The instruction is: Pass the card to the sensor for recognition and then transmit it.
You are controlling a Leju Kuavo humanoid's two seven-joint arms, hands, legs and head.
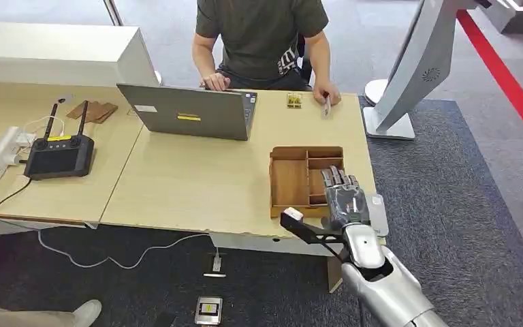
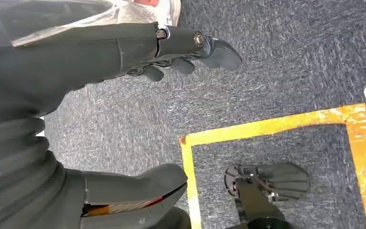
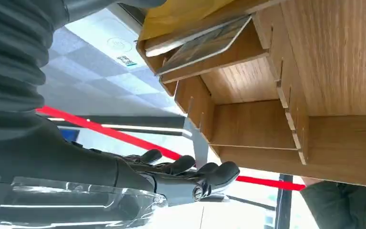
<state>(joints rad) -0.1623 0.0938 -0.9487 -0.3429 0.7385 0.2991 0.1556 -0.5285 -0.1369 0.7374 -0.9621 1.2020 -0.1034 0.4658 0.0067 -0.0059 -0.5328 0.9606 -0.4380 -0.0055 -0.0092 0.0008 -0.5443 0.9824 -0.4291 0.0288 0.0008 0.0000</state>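
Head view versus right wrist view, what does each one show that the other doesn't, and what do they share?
Head view alone: the table with a laptop, a black controller, and the grey sensor pad beside the tray. Right wrist view alone: a card lying slanted in one tray compartment, seen close up. Both: the right hand over the wooden tray, holding nothing, and the seated person.
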